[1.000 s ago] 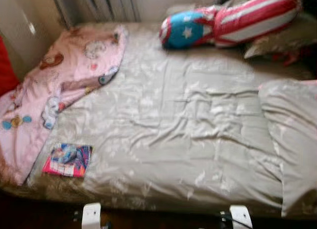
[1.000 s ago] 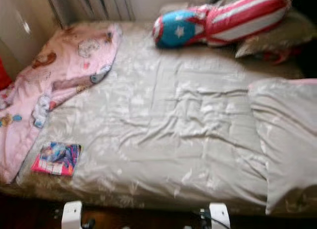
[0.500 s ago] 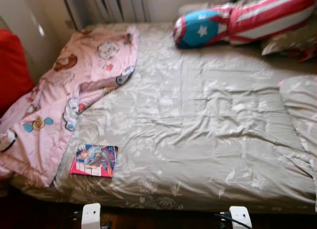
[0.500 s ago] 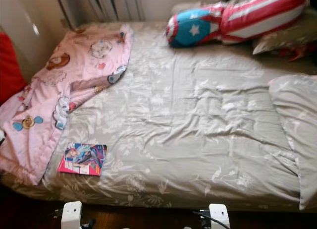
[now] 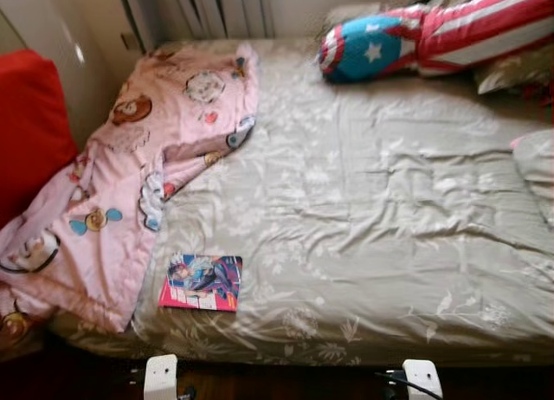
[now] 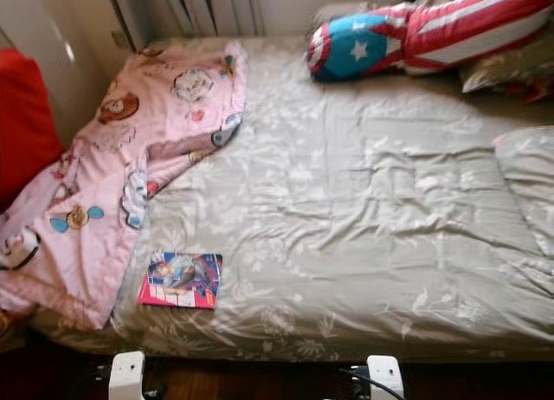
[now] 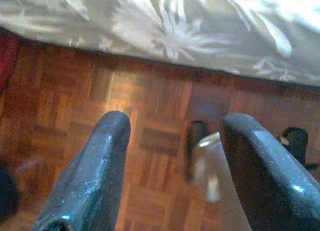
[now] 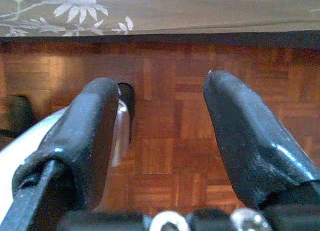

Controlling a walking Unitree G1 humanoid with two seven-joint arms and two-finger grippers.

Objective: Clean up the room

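A bed with a beige flowered cover [image 5: 363,201] lies before me. A pink cartoon-print blanket [image 5: 130,192] is crumpled over its left side and hangs off the edge. A colourful magazine [image 5: 201,282] lies flat near the bed's front left corner. A long star-and-stripes cushion [image 5: 433,36] rests at the back right. My left gripper [image 7: 172,176] hangs open over the parquet floor beside the bed's hem. Over the same floor my right gripper [image 8: 160,141] is open too, with nothing between its fingers.
A red cushion or seat [image 5: 30,123] stands at the left by the wall. A grey curtain hangs behind the bed. Grey pillows [image 5: 511,67] lie at the back right and a folded beige cover [image 5: 538,162] at the right edge. Dark wooden floor [image 8: 165,106] runs under the bed's front.
The camera has swung left: the bed's contents have shifted right in the picture and more of the red cushion and pink blanket shows. The picture is sharper. Nothing on the bed has moved.
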